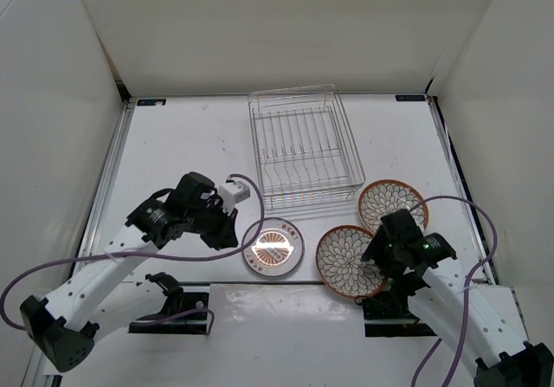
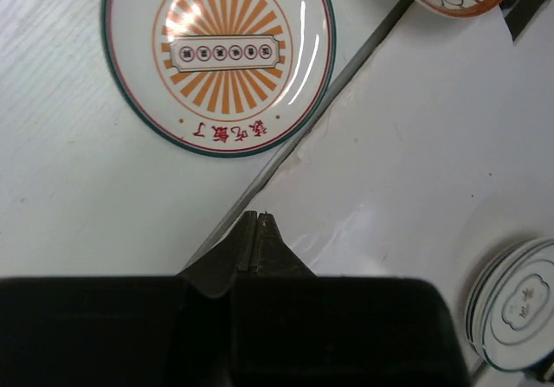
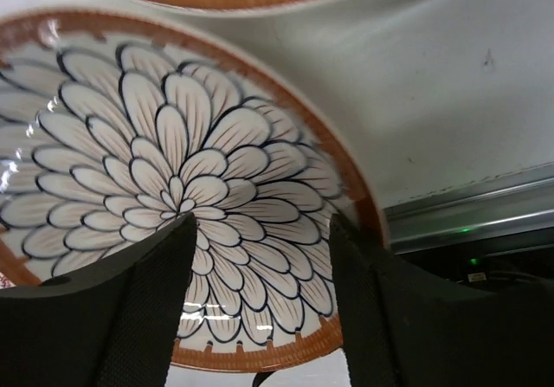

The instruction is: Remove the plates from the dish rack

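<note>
The left gripper [image 2: 259, 231] is pinched closed, fingertips together, just short of the grey-rimmed plate [image 2: 216, 54]. The right gripper [image 3: 260, 266] stands wide above a brown-rimmed plate [image 3: 173, 170], gripping nothing. These and the other brown-rimmed plate [image 1: 391, 203] lie flat on the table [image 1: 182, 145], just in front of the dish rack [image 1: 260, 145].

Bright, even light falls from overhead, and the shadows are faint and soft. Just ahead of the left gripper [image 2: 258, 220], the grey-rimmed round white plate with an orange sunburst centre [image 2: 216, 54] carries a curved white streak of glare. The gripper's own black body is underexposed, its detail lost. Beneath the right gripper [image 3: 260, 222], the brown-rimmed round plate with white petals [image 3: 173, 170] is sharp, with small highlights. The near black fingers [image 3: 130, 318] are dark, with little texture showing.
</note>
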